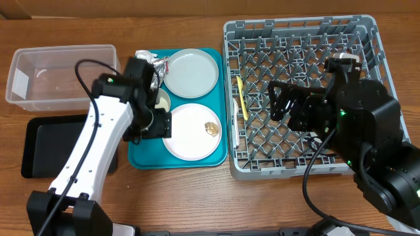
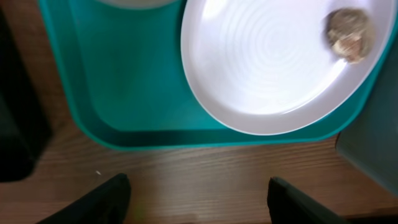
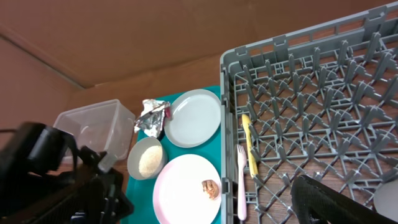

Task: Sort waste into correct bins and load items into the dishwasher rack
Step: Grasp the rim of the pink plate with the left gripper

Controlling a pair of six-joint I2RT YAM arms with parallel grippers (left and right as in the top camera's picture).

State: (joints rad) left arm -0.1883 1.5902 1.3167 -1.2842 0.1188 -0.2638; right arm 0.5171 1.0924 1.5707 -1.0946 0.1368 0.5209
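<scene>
A robotics lab bench is suggested rather than a real kitchen. A white robot arm (image 1: pixel 98 141) and a black one (image 1: pixel 367 124), trailed by a loose black cable (image 1: pixel 306 177), are mounted at a wooden table (image 1: pixel 197 196) backed by plain cardboard (image 3: pixel 124 31). A dish rack (image 1: pixel 302 29) and a teal tray (image 1: pixel 141 160) of tableware are laid out on it.

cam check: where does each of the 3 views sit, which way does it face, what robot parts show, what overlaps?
Overhead: above the table, looking straight down; left arm and right arm both show.
Left wrist: low over the teal tray's edge, facing down; left gripper open, both fingertips at the bottom.
Right wrist: above the dishwasher rack, facing the teal tray; one own dark finger and the left arm show.
Shared: all three see the whitish-pink plate with the brown morsel.
</scene>
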